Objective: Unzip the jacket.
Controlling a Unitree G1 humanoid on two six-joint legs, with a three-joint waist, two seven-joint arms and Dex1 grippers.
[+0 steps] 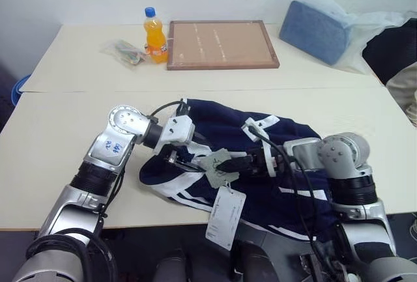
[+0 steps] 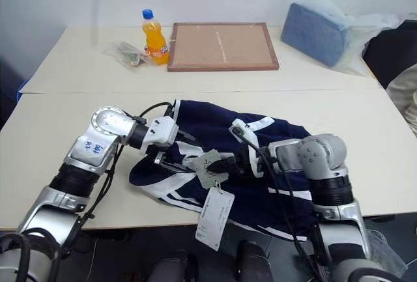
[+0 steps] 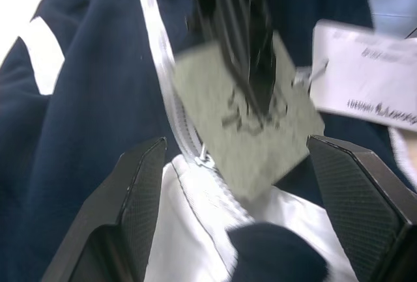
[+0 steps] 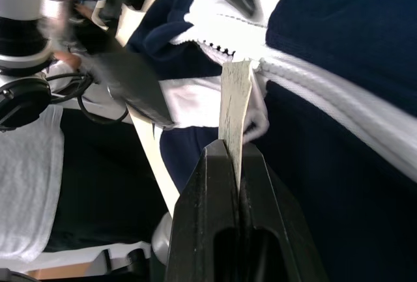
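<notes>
The navy jacket [image 1: 221, 122] with white stripes lies crumpled on the near table, partly hanging over its front edge. Its white zipper [image 3: 189, 139] runs up between my left gripper's fingers [image 3: 140, 204]. My left gripper [image 1: 186, 158] is open at the jacket's left end, and the white collar fabric lies between its fingers without being pinched. From the right, my right gripper [image 4: 233, 155] is shut on the grey hang tag [image 4: 234, 99] beside the zipper's top. A white paper tag [image 1: 226, 217] dangles below the table edge.
On the far table stand an orange soda bottle [image 1: 154, 34], a wooden framed board [image 1: 221, 44] and a small plastic bag of items [image 1: 124, 53]. A blue cushion in clear plastic [image 1: 322, 28] and dark clothing [image 1: 397, 41] lie at the back right.
</notes>
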